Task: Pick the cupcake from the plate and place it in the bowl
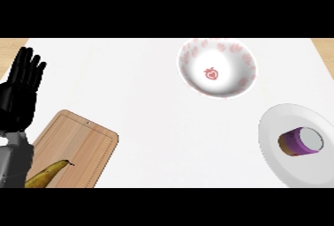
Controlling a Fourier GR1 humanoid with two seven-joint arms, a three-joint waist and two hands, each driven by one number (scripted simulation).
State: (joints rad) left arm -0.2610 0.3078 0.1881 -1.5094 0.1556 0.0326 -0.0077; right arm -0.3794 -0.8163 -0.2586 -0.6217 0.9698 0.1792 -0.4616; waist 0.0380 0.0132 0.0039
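the white desk (150, 114) carries a plate (294, 170) at its right edge and a bowl (229, 84) near the far edge. the left hand (20, 95) rests open, empty, at the left edge; the cupcake (301, 142) lies tipped on the plate, well apart from the hand.

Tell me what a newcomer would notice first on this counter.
The black left hand stands out, open with fingers up at the left edge. At upper centre sits a white bowl with pink markings; at the right edge a cupcake sits on a white plate. A banana rests on the wooden board, lower left.
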